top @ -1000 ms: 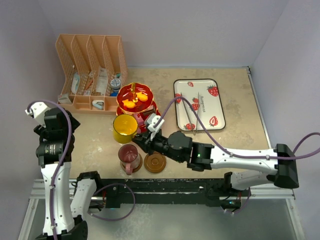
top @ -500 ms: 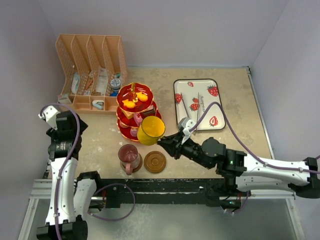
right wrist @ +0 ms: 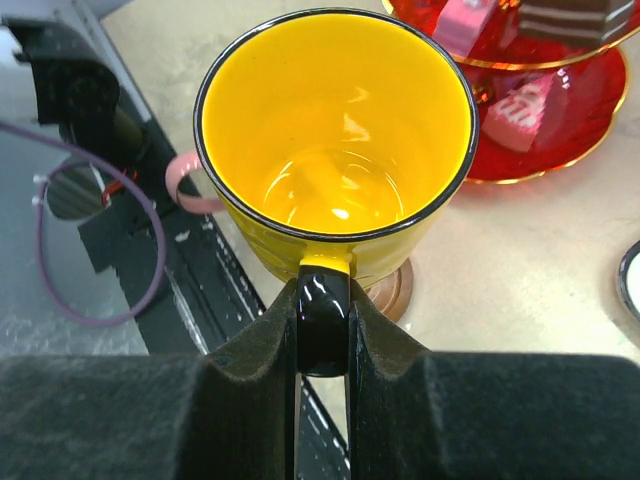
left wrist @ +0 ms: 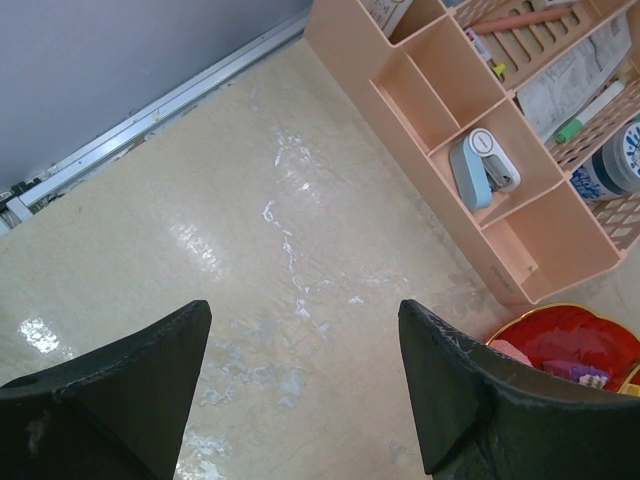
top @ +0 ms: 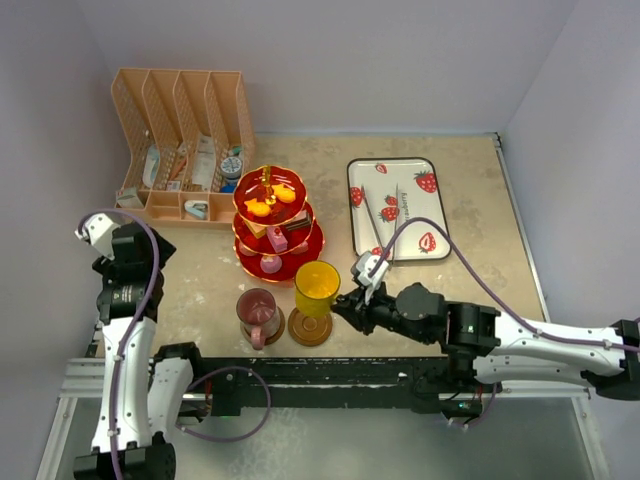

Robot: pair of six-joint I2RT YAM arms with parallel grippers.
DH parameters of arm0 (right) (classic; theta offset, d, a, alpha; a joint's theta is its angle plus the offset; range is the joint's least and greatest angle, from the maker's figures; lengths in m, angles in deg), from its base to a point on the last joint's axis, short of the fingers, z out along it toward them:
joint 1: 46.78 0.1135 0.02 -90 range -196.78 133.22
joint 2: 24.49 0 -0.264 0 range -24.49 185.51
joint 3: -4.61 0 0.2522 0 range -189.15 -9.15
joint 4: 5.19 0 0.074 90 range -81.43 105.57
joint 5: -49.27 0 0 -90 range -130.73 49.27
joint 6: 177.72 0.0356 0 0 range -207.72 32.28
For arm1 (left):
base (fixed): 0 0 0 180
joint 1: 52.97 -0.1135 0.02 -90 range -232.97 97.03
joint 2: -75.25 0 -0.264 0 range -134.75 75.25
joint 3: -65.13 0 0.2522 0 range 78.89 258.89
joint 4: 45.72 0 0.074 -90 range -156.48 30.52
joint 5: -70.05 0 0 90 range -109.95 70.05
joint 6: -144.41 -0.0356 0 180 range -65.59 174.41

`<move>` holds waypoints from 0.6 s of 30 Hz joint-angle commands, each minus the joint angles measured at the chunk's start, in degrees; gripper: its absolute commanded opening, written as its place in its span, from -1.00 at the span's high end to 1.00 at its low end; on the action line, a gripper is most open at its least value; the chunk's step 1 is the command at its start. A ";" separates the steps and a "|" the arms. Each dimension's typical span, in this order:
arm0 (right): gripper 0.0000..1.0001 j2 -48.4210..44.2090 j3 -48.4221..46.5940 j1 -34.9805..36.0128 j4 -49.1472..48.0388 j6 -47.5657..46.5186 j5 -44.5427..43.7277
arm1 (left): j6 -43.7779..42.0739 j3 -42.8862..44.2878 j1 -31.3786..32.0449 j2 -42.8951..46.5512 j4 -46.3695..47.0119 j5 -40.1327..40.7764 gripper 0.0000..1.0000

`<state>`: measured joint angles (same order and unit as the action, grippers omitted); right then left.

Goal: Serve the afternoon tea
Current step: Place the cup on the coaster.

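The red three-tier stand (top: 272, 222) with gold rims holds small toy cakes at the table's middle left; its lower tiers show in the right wrist view (right wrist: 545, 110). My right gripper (top: 343, 306) is shut on the black handle of the yellow mug (top: 317, 287), which sits over a brown coaster (top: 310, 326). In the right wrist view my gripper (right wrist: 324, 330) clamps the handle of the mug (right wrist: 335, 140), with the coaster (right wrist: 395, 290) under it. The pink mug (top: 259, 313) stands on its own coaster to the left. My left gripper (left wrist: 300, 390) is open and empty over bare table.
A peach desk organiser (top: 185, 145) with stationery stands at the back left, also in the left wrist view (left wrist: 480, 140). The white strawberry-print tray (top: 397, 207) with metal tongs lies at the back right. The metal rail runs along the near edge.
My right gripper carried the yellow mug from beside the stand to the right and toward the near edge, bringing it down over the brown coaster. The left arm shifted slightly earlier, and is still moving slowly.
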<state>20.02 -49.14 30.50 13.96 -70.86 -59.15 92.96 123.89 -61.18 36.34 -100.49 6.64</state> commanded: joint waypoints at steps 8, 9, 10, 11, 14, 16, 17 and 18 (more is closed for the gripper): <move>1.00 1.55 9.27 0.62 -9.65 0.22 0.95 | 0.57 -0.38 0.12 -3.30 2.62 -1.08 -0.48; 1.00 2.07 9.86 0.93 -10.28 1.14 -0.97 | 0.57 -0.39 0.12 -3.23 2.64 -1.10 -0.48; 1.00 2.69 10.40 1.33 -10.77 1.78 -2.96 | 0.57 -0.49 0.15 -3.12 2.69 -1.08 -0.49; 1.00 3.31 10.71 1.96 -10.93 2.17 -4.44 | 0.57 -0.44 0.13 -3.10 2.65 -0.96 -0.49; 1.00 5.26 11.26 5.03 -11.53 3.11 -10.15 | 0.57 -0.44 0.17 -3.23 2.69 -0.97 -0.49; 1.00 6.38 11.95 7.48 -13.56 3.80 -12.66 | 0.53 -0.44 0.13 -3.37 2.69 -1.00 -0.49; 1.00 6.92 12.37 8.51 -15.07 4.39 -13.49 | 0.54 -0.48 0.13 -3.55 2.69 -0.99 -0.50; 1.00 7.36 12.55 9.78 -15.85 6.30 -15.60 | 0.52 -0.44 0.12 -3.68 2.69 -0.98 -0.50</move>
<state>27.06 -36.72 36.40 10.46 -68.76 -65.55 92.93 123.34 -61.18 32.53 -100.23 5.81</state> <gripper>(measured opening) 0.199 0.745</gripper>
